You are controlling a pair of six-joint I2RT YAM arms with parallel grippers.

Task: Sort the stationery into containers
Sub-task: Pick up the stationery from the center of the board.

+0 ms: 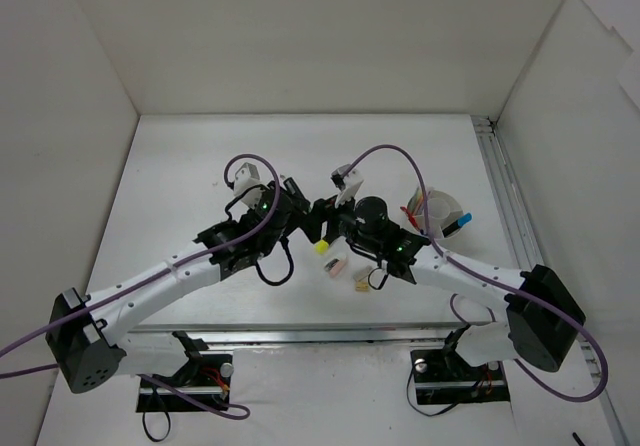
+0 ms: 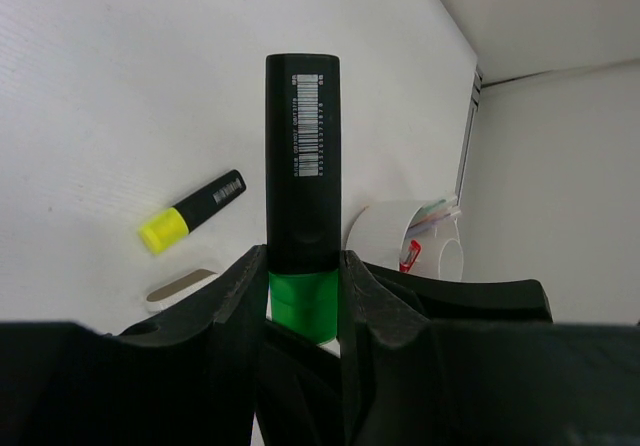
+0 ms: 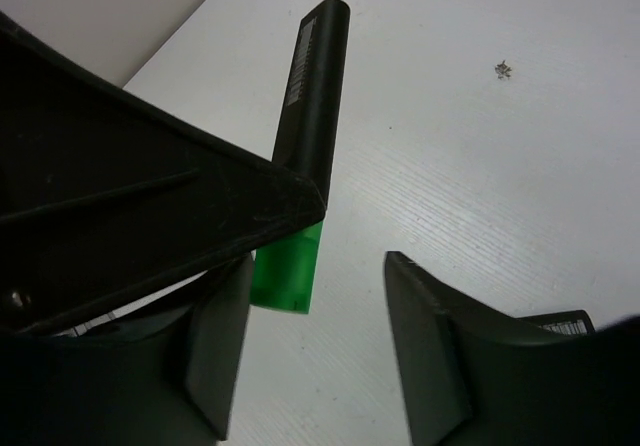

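Note:
My left gripper (image 2: pixel 303 276) is shut on a black highlighter (image 2: pixel 302 166) at its green end, the barcoded body sticking out ahead. The right gripper (image 3: pixel 315 351) stands open around that green end (image 3: pixel 288 271), which lies close to its left finger (image 3: pixel 215 346) with a wide gap to the other. In the top view both grippers, left (image 1: pixel 308 214) and right (image 1: pixel 335 221), meet mid-table. A yellow-ended highlighter (image 2: pixel 190 212) and a pale eraser (image 2: pixel 180 286) lie on the table. The white tub (image 2: pixel 385 231) holds a red pen (image 2: pixel 410 256).
A pink eraser (image 1: pixel 335 266) and a small tan piece (image 1: pixel 360 286) lie just below the grippers. The tub (image 1: pixel 440 211) with a blue-ended item (image 1: pixel 458 224) stands right of the right wrist. White walls enclose the table, and a metal rail (image 1: pixel 500 196) runs along its right side.

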